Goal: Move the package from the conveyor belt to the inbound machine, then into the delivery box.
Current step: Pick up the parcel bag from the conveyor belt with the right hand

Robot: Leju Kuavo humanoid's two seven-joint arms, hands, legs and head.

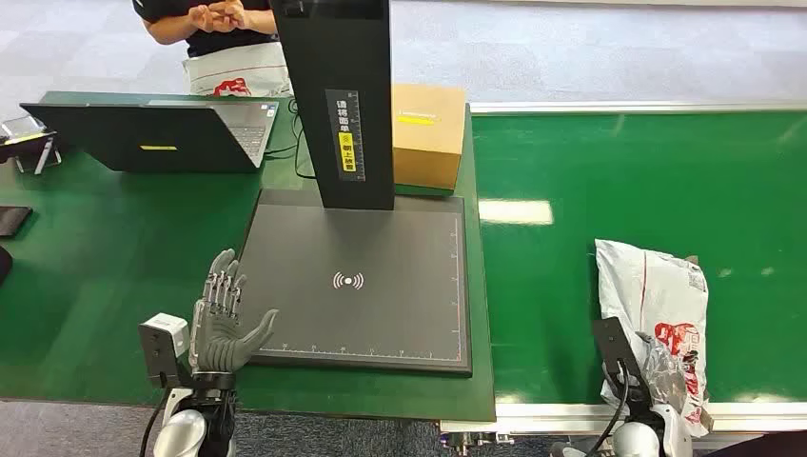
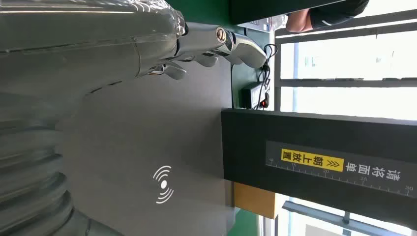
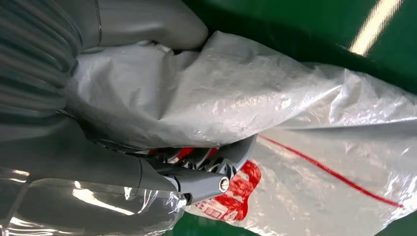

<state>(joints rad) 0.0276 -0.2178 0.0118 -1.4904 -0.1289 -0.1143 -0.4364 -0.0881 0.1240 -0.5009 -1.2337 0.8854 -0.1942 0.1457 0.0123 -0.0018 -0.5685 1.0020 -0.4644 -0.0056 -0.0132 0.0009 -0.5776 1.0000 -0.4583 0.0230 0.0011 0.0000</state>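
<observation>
Gripping the package [image 3: 275, 123] at its near edge, right hand [image 3: 162, 162] has fingers above and thumb beneath, probably for lifting off the conveyor belt [image 1: 647, 181]. Package lies at 4 o'clock. Left hand [image 1: 221, 328] waits empty, fingers spread, beside the inbound machine [image 1: 381, 314].

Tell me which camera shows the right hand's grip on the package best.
The right wrist view: the right hand closes around the white package. The head view shows the package whole, the hand mostly hidden.
</observation>
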